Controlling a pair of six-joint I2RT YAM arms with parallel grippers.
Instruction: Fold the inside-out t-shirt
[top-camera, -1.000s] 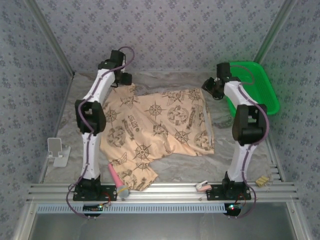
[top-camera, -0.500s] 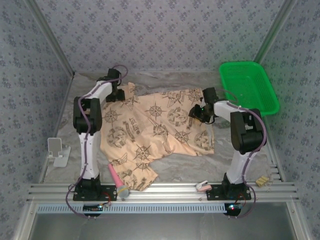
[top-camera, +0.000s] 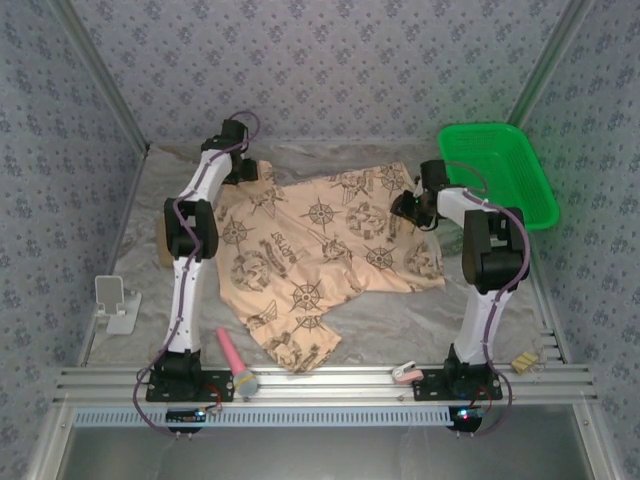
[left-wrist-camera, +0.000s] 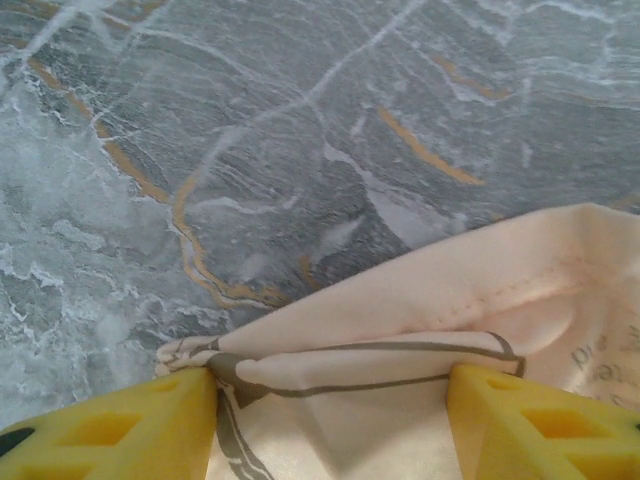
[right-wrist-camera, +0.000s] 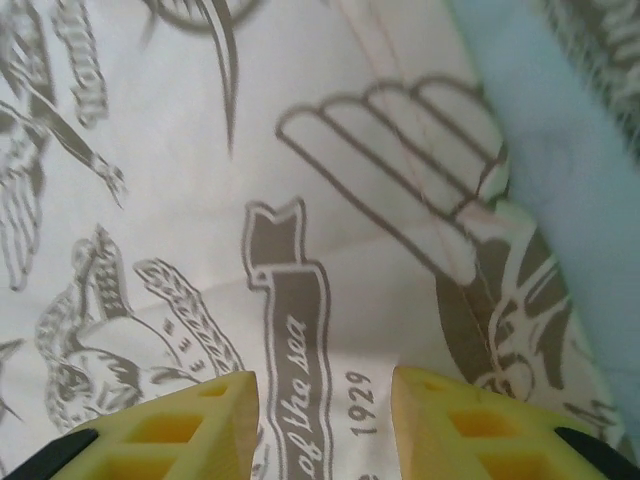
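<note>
My left gripper (left-wrist-camera: 332, 388) straddles the shirt (top-camera: 320, 250) hem at eleven o'clock, jaws wide; my right gripper (right-wrist-camera: 325, 388), half-spread, sits over it at two o'clock.

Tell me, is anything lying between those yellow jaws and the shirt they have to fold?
Nothing visible does. The left arm's jaws stand apart right at a bunched edge of the t-shirt, and the right arm's jaws stand apart just above its printed cloth. The green basket sits off to the side of the shirt.

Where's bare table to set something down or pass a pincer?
Bare marble between the t-shirt's near hem and the front rail, right of the pink tool; also a strip behind the t-shirt by the back wall. Crowded between t-shirt and green basket.
</note>
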